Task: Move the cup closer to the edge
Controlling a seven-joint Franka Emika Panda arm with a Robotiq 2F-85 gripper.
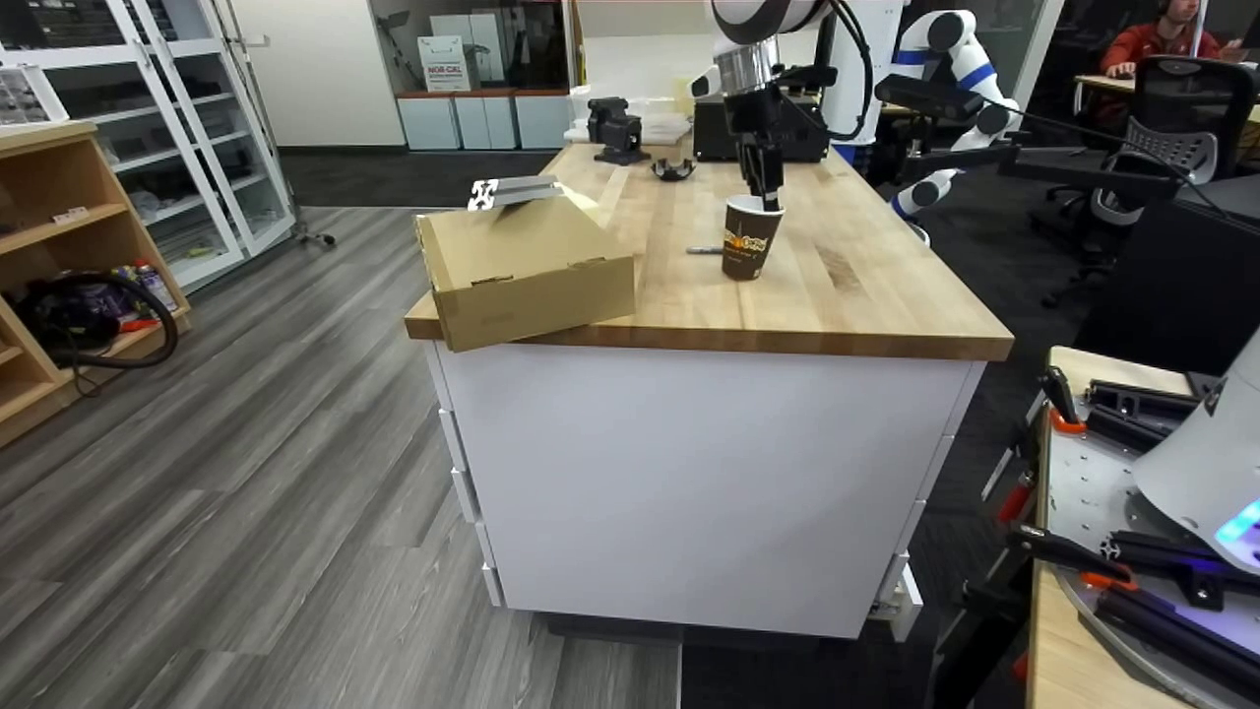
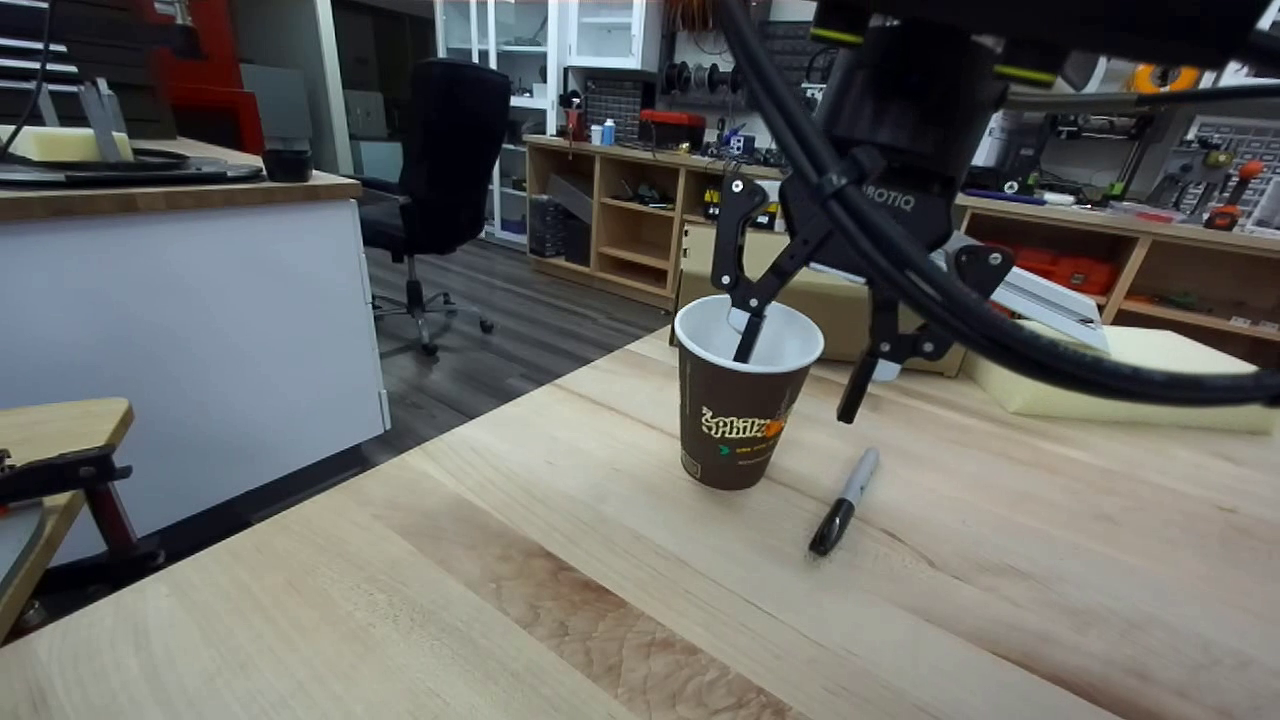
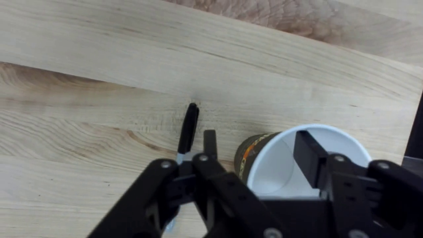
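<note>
Capped marker (image 2: 847, 500), tan cardboard box (image 1: 539, 298), black office chair (image 2: 442, 160)

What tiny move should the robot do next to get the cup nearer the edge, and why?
Probably close the hand gently. Its jaws stand open, with one finger seemingly inside the cup and the other outside, so the cup's wall is between them; squeezing might grip it, ready to move toward the table edge.

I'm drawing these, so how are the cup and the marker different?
The cup is brown and white; the marker is gray and black. The cup is wide; the marker is thin. The cup stands open end up; the marker lies on its side. Both are on the tabletop.
</note>
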